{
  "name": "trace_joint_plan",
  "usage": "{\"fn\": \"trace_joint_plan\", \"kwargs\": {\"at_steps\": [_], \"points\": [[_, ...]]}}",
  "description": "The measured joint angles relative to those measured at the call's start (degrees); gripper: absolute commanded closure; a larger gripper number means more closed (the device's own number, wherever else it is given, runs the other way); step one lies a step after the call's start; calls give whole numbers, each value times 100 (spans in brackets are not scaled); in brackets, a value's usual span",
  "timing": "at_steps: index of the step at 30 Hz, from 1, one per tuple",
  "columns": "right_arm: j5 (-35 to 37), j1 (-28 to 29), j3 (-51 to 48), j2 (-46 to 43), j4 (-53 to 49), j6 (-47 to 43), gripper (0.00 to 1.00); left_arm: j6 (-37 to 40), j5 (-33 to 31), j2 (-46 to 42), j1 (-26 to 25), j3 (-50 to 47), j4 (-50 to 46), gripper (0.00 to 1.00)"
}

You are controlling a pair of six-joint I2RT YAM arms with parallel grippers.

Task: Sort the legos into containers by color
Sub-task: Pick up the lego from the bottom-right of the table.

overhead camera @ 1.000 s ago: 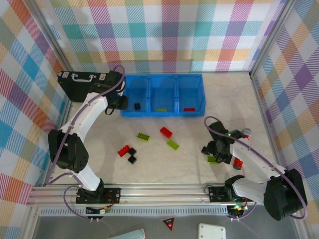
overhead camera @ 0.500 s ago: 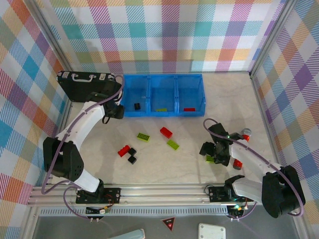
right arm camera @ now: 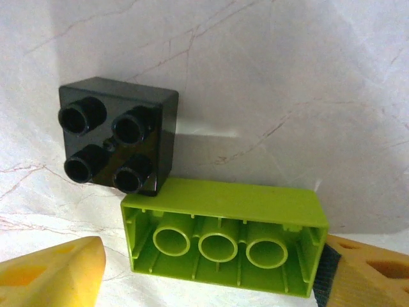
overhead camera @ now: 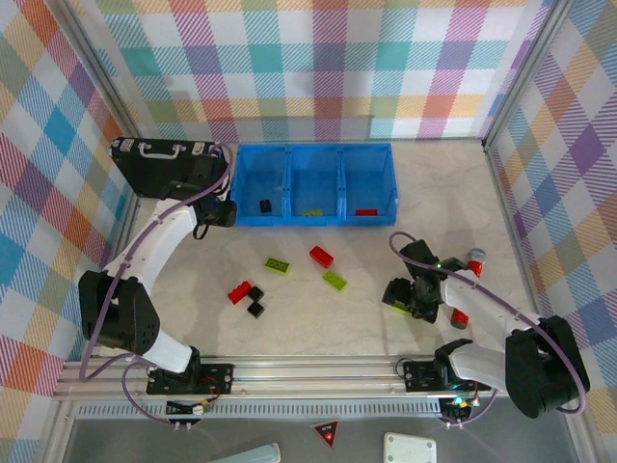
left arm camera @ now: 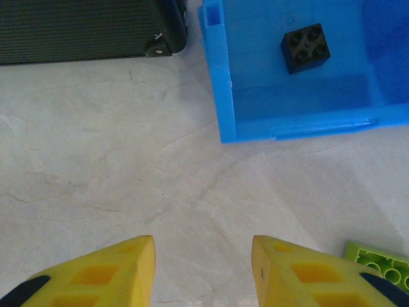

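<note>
The containers are three compartments of a blue bin point(overhead camera: 386, 198). Its left one holds a black cube point(overhead camera: 265, 205) point(left arm camera: 305, 47), the middle a green brick point(overhead camera: 311, 212), the right a red brick point(overhead camera: 365, 211). Loose legos lie mid-table: two green point(overhead camera: 278, 265) point(overhead camera: 335, 280), two red point(overhead camera: 321, 257) point(overhead camera: 239, 292), two black point(overhead camera: 255, 309). My left gripper point(overhead camera: 214, 217) point(left arm camera: 202, 246) is open over bare table beside the bin's left wall point(left arm camera: 220, 96). My right gripper point(overhead camera: 403, 299) point(right arm camera: 214, 256) is open around an upturned green brick point(right arm camera: 223, 233) point(overhead camera: 397, 308); its right finger point(right arm camera: 370, 272) touches the brick's end. A black cube point(right arm camera: 115, 134) touches that brick.
A black briefcase point(overhead camera: 159, 164) point(left arm camera: 83, 29) stands left of the bin, close to my left arm. A red can point(overhead camera: 461, 317) lies beside my right arm. Another green brick point(left arm camera: 380, 262) sits right of my left fingers. Checked walls close in the table.
My left gripper has drawn back from the bin's left compartment toward the near left. My right gripper has shifted slightly left over the green brick, its jaws widening a little.
</note>
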Motion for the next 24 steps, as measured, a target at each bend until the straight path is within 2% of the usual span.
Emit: {"fn": "trace_joint_plan", "kwargs": {"at_steps": [11,24], "points": [[22,70,0,160,-2,72,27,-2,109,0,26,-15,15,57],[109,72,17,170,-68,111,29,-2,153,0,26,-96,129,57]]}}
